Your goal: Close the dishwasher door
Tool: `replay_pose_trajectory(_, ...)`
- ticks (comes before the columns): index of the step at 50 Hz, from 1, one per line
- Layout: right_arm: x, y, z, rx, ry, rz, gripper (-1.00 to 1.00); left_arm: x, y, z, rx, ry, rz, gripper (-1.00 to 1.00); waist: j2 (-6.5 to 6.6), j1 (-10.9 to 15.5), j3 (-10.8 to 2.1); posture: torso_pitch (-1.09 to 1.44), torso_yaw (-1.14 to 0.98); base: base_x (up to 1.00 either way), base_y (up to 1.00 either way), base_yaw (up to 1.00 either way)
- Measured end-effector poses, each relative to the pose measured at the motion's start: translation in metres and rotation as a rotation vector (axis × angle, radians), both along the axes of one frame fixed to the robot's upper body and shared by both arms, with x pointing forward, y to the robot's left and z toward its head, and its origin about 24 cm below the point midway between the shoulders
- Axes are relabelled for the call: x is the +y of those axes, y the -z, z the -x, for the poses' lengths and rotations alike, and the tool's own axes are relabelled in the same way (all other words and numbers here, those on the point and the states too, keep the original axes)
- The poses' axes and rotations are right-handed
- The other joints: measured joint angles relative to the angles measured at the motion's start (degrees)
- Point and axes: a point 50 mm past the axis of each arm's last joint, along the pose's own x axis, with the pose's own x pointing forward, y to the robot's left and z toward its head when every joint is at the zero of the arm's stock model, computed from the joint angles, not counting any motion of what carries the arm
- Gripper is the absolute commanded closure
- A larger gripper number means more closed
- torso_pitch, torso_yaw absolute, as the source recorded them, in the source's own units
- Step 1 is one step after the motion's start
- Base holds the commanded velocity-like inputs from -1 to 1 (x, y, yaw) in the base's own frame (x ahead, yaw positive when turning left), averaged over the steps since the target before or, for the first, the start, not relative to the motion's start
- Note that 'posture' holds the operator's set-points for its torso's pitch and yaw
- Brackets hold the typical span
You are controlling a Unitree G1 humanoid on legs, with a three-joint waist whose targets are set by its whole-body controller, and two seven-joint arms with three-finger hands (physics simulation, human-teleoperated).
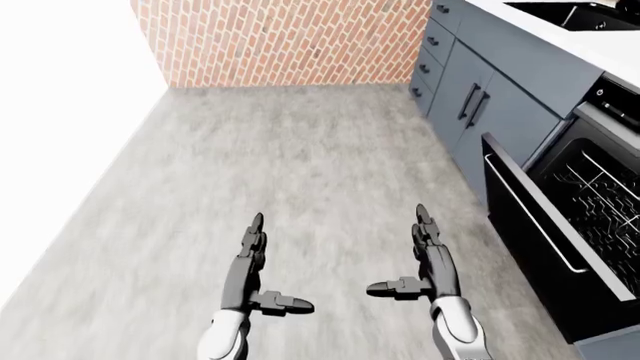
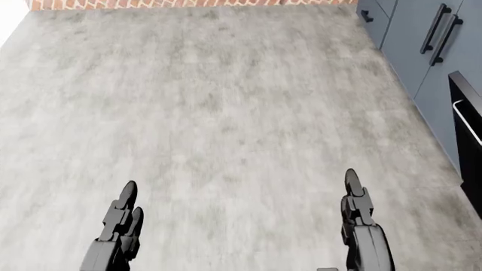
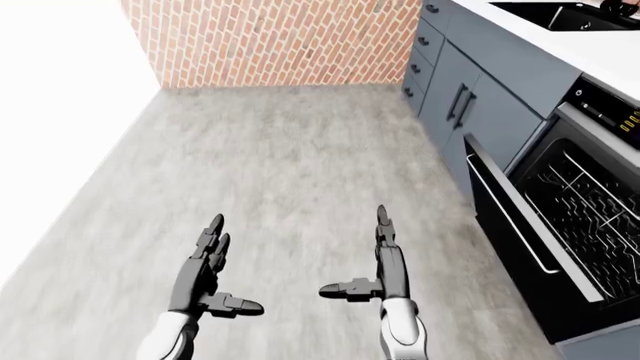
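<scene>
Dishwasher door (image 1: 545, 240) is dropped open at right, cabinets (image 1: 490, 112) above it in view, brick wall (image 1: 280, 41) at top.

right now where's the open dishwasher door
The open dishwasher door hangs tilted down at the right edge of the right-eye view, just below the grey cabinets, to the right of the right hand.
</scene>
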Motion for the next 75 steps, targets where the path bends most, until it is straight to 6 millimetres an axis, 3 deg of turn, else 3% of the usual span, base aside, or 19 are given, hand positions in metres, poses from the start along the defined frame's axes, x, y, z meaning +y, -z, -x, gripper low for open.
replay_pose_trajectory(4,0.003,0.002,0.0,0.008,-0.014,0.004,-1.0,0.001,-0.001,0.0,-0.008,-0.006,-0.002,-1.0,2.47,0.64,-0.33,0.0,0.0,0.0,-0.41,0.0)
replay_pose_trajectory(7,0.002,0.0,0.0,0.004,-0.01,0.008,-1.0,0.0,-0.006,-0.002,-0.035,0.0,-0.001,-1.0,2.68,0.93,-0.18,0.0,0.0,0.0,-0.54,0.0)
replay_pose_trajectory(13,0.005,-0.001,0.0,0.0,-0.02,0.01,-1.0,0.003,-0.003,0.0,-0.019,-0.007,-0.005,-1.0,-0.4,1.68,0.98,0.0,0.0,0.0,-0.67,0.0)
replay_pose_trajectory(16,0.003,-0.002,0.0,-0.003,-0.022,0.017,-1.0,0.001,-0.003,0.0,-0.014,-0.008,0.0,-1.0,-3.67,1.15,0.16,0.0,0.0,0.0,-0.55,0.0)
replay_pose_trajectory(20,-0.008,0.003,0.004,0.031,0.024,0.032,-1.0,-0.01,0.001,0.001,0.004,0.038,0.015,-1.0,-3.05,-0.35,0.34,0.0,0.0,0.0,-0.51,0.0)
replay_pose_trajectory(26,0.0,0.001,0.0,0.014,-0.006,0.021,-1.0,-0.003,-0.004,-0.001,-0.025,0.015,0.003,-1.0,0.31,0.2,1.28,0.0,0.0,0.0,-0.5,0.0)
replay_pose_trajectory(38,0.0,-0.002,0.0,0.003,-0.004,0.022,-1.0,-0.005,-0.003,-0.001,-0.02,0.022,0.001,-1.0,1.89,0.41,0.9,0.0,0.0,0.0,-0.5,0.0)
replay_pose_trajectory(40,0.004,0.001,0.0,0.015,-0.018,0.014,-1.0,-0.001,-0.001,0.0,-0.011,0.008,-0.004,-1.0,1.17,1.08,1.12,0.0,0.0,0.0,-0.49,0.0)
replay_pose_trajectory(43,0.007,0.006,0.002,0.044,-0.031,0.012,-1.0,0.003,0.004,0.002,0.017,-0.007,-0.009,-1.0,2.86,1.26,0.13,0.0,0.0,0.0,-0.47,0.0)
replay_pose_trajectory(46,0.007,-0.001,0.0,0.016,-0.03,0.016,-1.0,0.003,-0.003,0.0,-0.018,-0.007,-0.011,-1.0,0.77,1.43,0.67,0.0,0.0,0.0,-0.45,0.0)
replay_pose_trajectory(48,0.006,-0.004,-0.001,-0.004,-0.028,0.019,-1.0,0.002,-0.008,-0.002,-0.041,-0.003,-0.009,-1.0,-2.21,0.85,0.49,0.0,0.0,0.0,-0.41,0.0)
replay_pose_trajectory(51,-0.005,0.0,0.0,0.019,0.009,0.039,-1.0,-0.01,-0.003,-0.001,-0.018,0.036,0.014,-1.0,-2.84,-0.82,0.35,0.0,0.0,0.0,-0.39,0.0)
replay_pose_trajectory(53,-0.007,0.001,0.001,0.025,0.024,0.041,-1.0,-0.012,0.0,0.0,-0.004,0.05,0.016,-1.0,-2.18,-1.02,0.36,0.0,0.0,0.0,-0.4,0.0)
replay_pose_trajectory(61,0.001,-0.001,0.0,0.014,-0.012,0.029,-1.0,-0.004,-0.005,0.0,-0.029,0.014,0.003,-1.0,4.64,0.32,1.8,0.0,0.0,0.0,-0.4,0.0)
replay_pose_trajectory(62,0.003,-0.001,0.0,0.011,-0.015,0.024,-1.0,-0.002,-0.005,0.0,-0.031,0.013,-0.002,-1.0,4.66,0.8,1.6,0.0,0.0,0.0,-0.4,0.0)
replay_pose_trajectory(67,0.007,0.005,0.002,0.042,-0.032,0.017,-1.0,0.002,0.002,0.003,0.009,-0.005,-0.008,-1.0,3.63,1.29,0.57,0.0,0.0,0.0,-0.38,0.0)
replay_pose_trajectory(72,0.005,-0.004,-0.001,-0.002,-0.023,0.021,-1.0,0.0,-0.006,0.001,-0.028,0.004,-0.005,-1.0,-0.58,1.31,0.82,0.0,0.0,0.0,-0.36,0.0)
replay_pose_trajectory(74,0.005,-0.005,-0.001,-0.01,-0.025,0.021,-1.0,0.0,-0.008,0.0,-0.039,0.005,-0.005,-1.0,-3.52,0.81,0.07,0.0,0.0,0.0,-0.37,0.0)
replay_pose_trajectory(75,0.003,-0.003,-0.001,-0.003,-0.021,0.03,-1.0,-0.003,-0.007,0.0,-0.035,0.01,0.005,-1.0,-2.97,0.24,0.09,0.0,0.0,0.0,-0.38,0.0)
